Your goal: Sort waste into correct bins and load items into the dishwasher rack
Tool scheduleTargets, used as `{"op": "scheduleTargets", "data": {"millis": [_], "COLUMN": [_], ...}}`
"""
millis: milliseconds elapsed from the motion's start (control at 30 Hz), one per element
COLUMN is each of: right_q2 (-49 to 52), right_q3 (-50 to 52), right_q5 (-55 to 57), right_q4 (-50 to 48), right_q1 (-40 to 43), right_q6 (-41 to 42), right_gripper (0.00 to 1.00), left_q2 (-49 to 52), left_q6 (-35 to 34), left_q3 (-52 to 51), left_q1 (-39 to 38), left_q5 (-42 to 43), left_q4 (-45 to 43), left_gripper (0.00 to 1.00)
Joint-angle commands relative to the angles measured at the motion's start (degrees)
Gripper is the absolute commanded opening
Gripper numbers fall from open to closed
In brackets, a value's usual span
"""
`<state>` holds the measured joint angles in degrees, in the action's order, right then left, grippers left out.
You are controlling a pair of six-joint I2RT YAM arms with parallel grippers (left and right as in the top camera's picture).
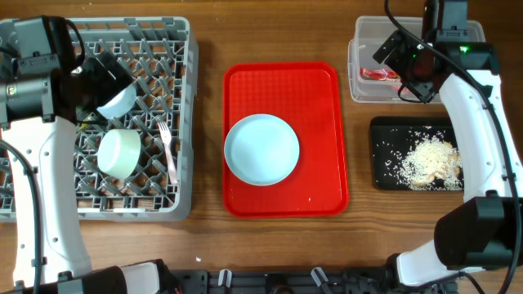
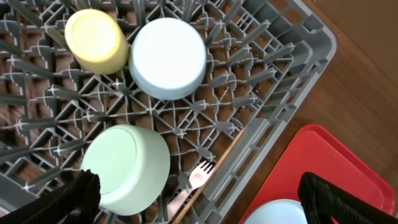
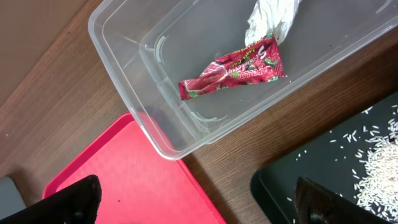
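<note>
The grey dishwasher rack [image 1: 184,98] at the left holds two pale bowls [image 1: 121,152] [image 2: 168,57], a yellow cup [image 2: 96,40] and the white fork [image 1: 167,149]. In the left wrist view the second bowl [image 2: 127,168] and the fork [image 2: 196,179] lie near the rack wall [image 2: 292,93]. My left gripper [image 1: 102,77] [image 2: 211,205] is open and empty above the rack. The round pale-blue plate [image 1: 261,149] sits on the red tray. The clear tub [image 1: 364,86] [image 3: 124,74] holds the red wrapper [image 3: 233,74] and white napkin [image 3: 270,18]. My right gripper [image 1: 400,61] [image 3: 199,208] is open and empty above the tub's near corner.
The flat red tray [image 1: 323,188] [image 3: 130,174] lies mid-table. The black tray [image 1: 388,143] [image 3: 298,180] at the right holds white rice scraps [image 1: 429,162] [image 3: 379,162]. Bare wood shows between the rack, the tray and the bins.
</note>
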<state>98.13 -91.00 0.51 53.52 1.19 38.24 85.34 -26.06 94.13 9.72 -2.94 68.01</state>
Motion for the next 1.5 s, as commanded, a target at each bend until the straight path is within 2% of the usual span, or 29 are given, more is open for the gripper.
{"op": "scheduleTargets", "data": {"millis": [0, 33, 100, 133, 200, 267, 333, 500, 633, 733, 800, 867, 1000, 1167, 1367, 1467], "right_q2": [-0.96, -0.96, -0.96, -0.96, -0.96, -0.96, -0.96, -0.96, -0.96, -0.96, -0.96, -0.96, -0.96, -0.96, -0.96, -0.96], "right_q3": [-0.26, -0.26, -0.26, -0.26, -0.26, -0.26, -0.26, -0.26, -0.26, -0.26, -0.26, -0.26, -0.26, -0.26, -0.26, -0.26], "right_q5": [1.64, 1.64, 1.64, 1.64, 1.64, 1.64, 1.64, 1.64, 1.64, 1.64, 1.64, 1.64, 1.64, 1.64, 1.64, 1.64], "right_q4": [-0.33, -0.33, -0.33, -0.33, -0.33, -0.33, -0.33, -0.33, -0.33, -0.33, -0.33, -0.33, -0.33, -0.33, -0.33, -0.33], "right_q1": [-0.20, -0.20, -0.20, -0.20, -0.20, -0.20, -0.20, -0.20, -0.20, -0.20, -0.20, -0.20, -0.20, -0.20, -0.20, -0.20], "right_q6": [-0.72, -0.70, -0.72, -0.70, -0.72, -0.70, -0.72, -0.72, -0.72, -0.70, -0.70, -0.70, -0.70, -0.72, -0.70, -0.72], "right_gripper": [1.00, 1.00, 1.00, 1.00, 1.00, 1.00, 1.00, 1.00, 1.00, 1.00, 1.00, 1.00, 1.00, 1.00, 1.00, 1.00], "left_q2": [0.15, 0.15, 0.26, 0.42, 1.20, 2.32, 4.68, 11.52, 18.10, 22.27, 24.79, 27.36, 30.29, 33.86, 37.40, 37.46], "left_q6": [-0.15, -0.15, -0.11, -0.11, -0.07, 0.31, 0.04, -3.04, -2.71, -2.73, -4.57, -8.66, -15.39, -15.39, -15.39, -15.37], "left_q3": [0.02, 0.02, -0.26, -0.48, -0.48, -0.48, -0.48, -0.48, -0.48, -0.48, -0.48, -0.48, -0.48, -0.48, -0.48, -0.48], "left_q1": [0.15, 0.15, -0.39, -1.57, -6.56, -13.70, -25.11, -40.87, -48.28, -50.99, -51.87, -52.76, -54.75, -58.25, -59.54, -59.54], "left_q5": [5.09, 11.54, 29.99, 35.45, 38.64, 36.74, 29.38, 13.62, 8.68, 5.77, 5.88, 5.90, 5.88, 4.76, 2.19, -1.05], "left_q4": [-1.33, -0.74, -0.83, -0.94, -0.92, -1.18, -3.13, -5.95, -8.33, -8.13, -7.96, -8.35, -9.66, -13.25, -13.33, -13.20], "left_gripper": [1.00, 1.00, 1.00, 1.00, 1.00, 1.00, 1.00, 1.00, 1.00, 0.97, 0.80, 0.75, 0.74, 0.68, 0.61, 0.61]}}
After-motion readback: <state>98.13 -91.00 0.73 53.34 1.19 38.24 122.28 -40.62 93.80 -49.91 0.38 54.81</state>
